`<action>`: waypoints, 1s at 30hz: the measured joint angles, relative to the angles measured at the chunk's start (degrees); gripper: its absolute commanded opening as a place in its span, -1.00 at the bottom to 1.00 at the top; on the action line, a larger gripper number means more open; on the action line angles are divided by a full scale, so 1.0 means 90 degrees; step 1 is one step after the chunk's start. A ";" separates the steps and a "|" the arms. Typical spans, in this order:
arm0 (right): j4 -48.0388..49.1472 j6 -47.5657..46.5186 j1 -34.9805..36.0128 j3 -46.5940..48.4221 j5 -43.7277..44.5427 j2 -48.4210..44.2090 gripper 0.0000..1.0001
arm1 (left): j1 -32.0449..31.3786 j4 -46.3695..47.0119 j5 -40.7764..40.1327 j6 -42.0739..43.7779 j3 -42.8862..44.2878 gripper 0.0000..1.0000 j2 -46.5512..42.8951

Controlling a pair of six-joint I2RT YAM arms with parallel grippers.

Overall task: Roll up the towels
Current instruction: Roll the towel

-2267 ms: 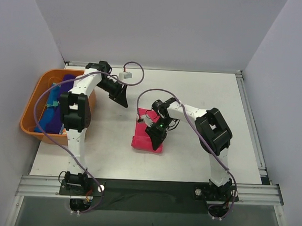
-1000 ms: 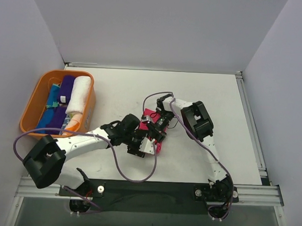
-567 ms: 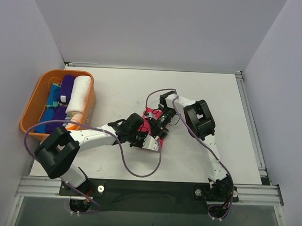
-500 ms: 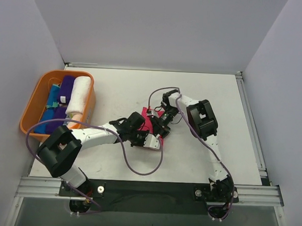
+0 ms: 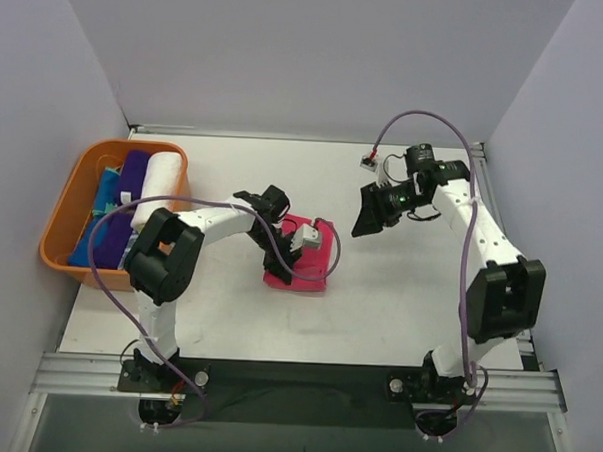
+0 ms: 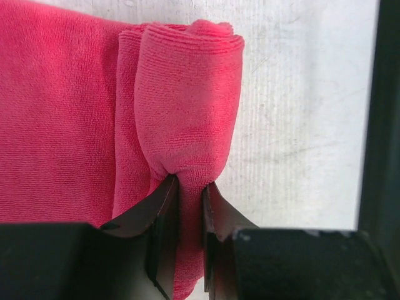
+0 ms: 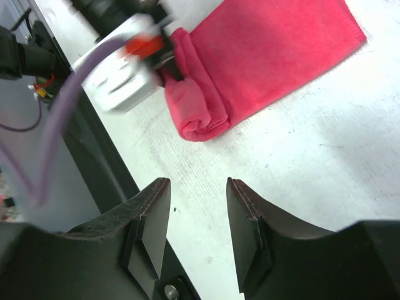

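A hot pink towel (image 5: 310, 269) lies on the table (image 5: 397, 320), rolled up along one edge, the remainder flat. My left gripper (image 5: 289, 247) is shut on the end of that roll; in the left wrist view the towel (image 6: 187, 94) bulges out where the jaws of the left gripper (image 6: 189, 187) pinch it. My right gripper (image 5: 367, 211) is open and empty, up and to the right of the towel. Its wrist view shows the towel (image 7: 269, 56) well beyond the open right gripper (image 7: 197, 206). Rolled white (image 5: 155, 192), dark purple (image 5: 134, 171) and teal (image 5: 105, 192) towels are in the basket.
The orange basket (image 5: 64, 201) stands at the table's left edge. Purple cables loop from both arms, one over the pink towel. The left gripper's white body (image 7: 119, 62) sits beside the roll. Grey walls close the back and sides.
My right gripper has let go of the towel and pulled back up to the right. My left arm has swung round and now grips the roll's end from the left.
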 measured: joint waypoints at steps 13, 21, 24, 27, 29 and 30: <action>0.0624 -0.0437 0.1943 -0.1668 0.1773 -0.2229 -0.10 | 0.0338 -0.2676 0.0765 -0.0508 0.2618 -0.73 0.2106; 0.1197 -0.0911 0.3672 -0.1885 0.3436 -0.2210 -0.01 | 0.0355 -0.3725 0.0850 -0.0690 0.3633 -0.61 0.2885; 0.1620 -0.1100 0.4265 -0.1965 0.4039 -0.1744 0.09 | 0.0364 -0.3932 0.0903 -0.0692 0.3806 -0.55 0.3043; 0.2186 -0.1365 0.4660 -0.2076 0.4483 -0.1042 0.10 | 0.0386 -0.4046 0.0979 -0.0695 0.3883 -0.49 0.3135; 0.2579 -0.1525 0.4782 -0.2174 0.4731 -0.0520 0.10 | 0.0398 -0.4097 0.1010 -0.0695 0.3917 -0.46 0.3174; 0.2764 -0.1583 0.4794 -0.2244 0.4811 -0.0311 0.10 | 0.0401 -0.4109 0.1018 -0.0695 0.3927 -0.45 0.3181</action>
